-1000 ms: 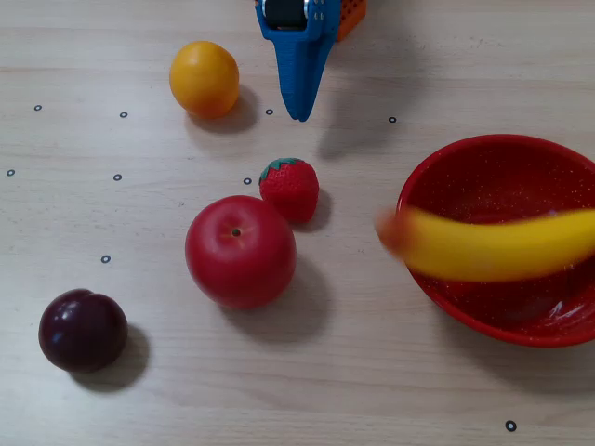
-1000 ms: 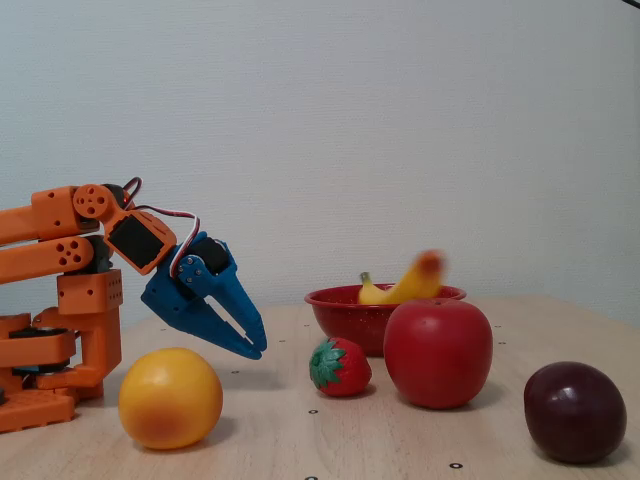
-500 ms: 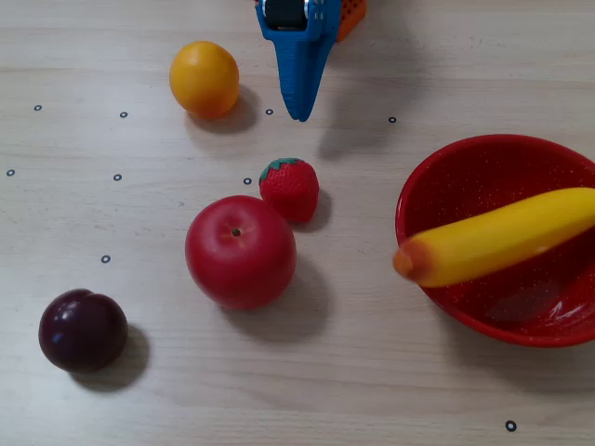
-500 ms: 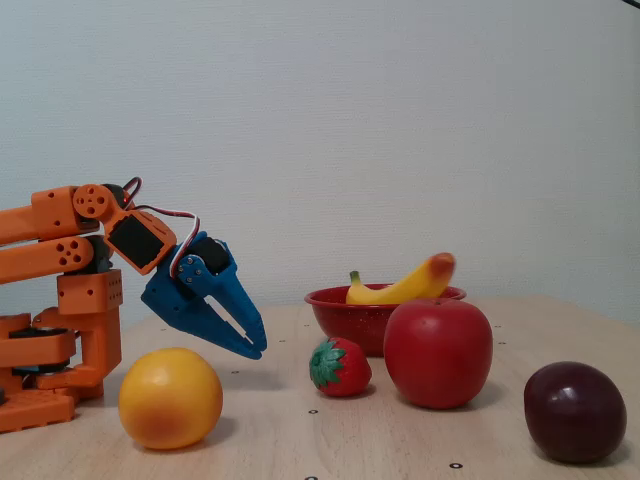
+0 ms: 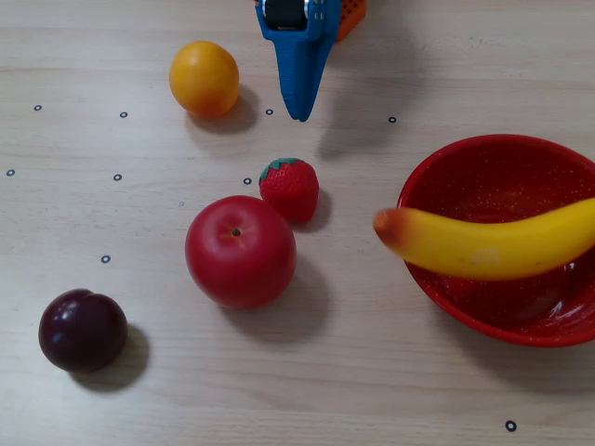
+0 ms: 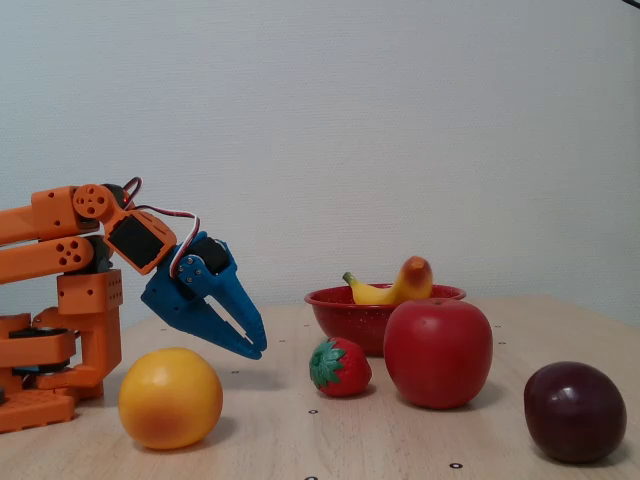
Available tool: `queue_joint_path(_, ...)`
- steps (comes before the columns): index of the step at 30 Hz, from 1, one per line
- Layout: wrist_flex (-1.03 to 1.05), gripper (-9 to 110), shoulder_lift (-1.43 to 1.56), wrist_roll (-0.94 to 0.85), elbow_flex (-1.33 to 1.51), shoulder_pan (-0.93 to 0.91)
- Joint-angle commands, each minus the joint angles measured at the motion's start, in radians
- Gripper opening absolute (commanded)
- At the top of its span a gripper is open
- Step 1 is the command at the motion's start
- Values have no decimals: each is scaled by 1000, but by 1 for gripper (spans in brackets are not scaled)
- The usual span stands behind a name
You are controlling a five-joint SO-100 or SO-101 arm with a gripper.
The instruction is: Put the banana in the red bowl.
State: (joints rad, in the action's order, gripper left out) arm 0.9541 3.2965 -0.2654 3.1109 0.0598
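the banana (image 5: 488, 246) is laid across the red bowl (image 5: 483, 177) at right; the gripper (image 5: 299, 113), top centre, is closed and empty.

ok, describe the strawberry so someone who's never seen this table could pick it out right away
Start at the big red bowl at the right of the top-down fixed view, then go left to the large red apple mid-table. The strawberry sits just up and right of the apple, close beside it. It is the smallest fruit there, red like the apple but dimpled, with a green leafy cap.
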Motion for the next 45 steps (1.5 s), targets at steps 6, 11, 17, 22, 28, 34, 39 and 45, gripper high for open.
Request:
queue_joint_path(6,-38,0,12,-17,-44,-18)
queue_joint_path(11,-38,0,12,-21,-44,-18)
queue_joint_path(17,-38,0,12,11,-44,-38)
queue_joint_path(22,-110,0,14,-120,-43,-26)
queue_joint_path(28,-55,0,12,-132,-43,-20)
queue_joint_path(34,-49,0,14,-28,-43,-110)
queue_joint_path(39,-44,0,14,-21,-43,-117)
queue_joint_path(45,-44,0,14,-21,-43,-117)
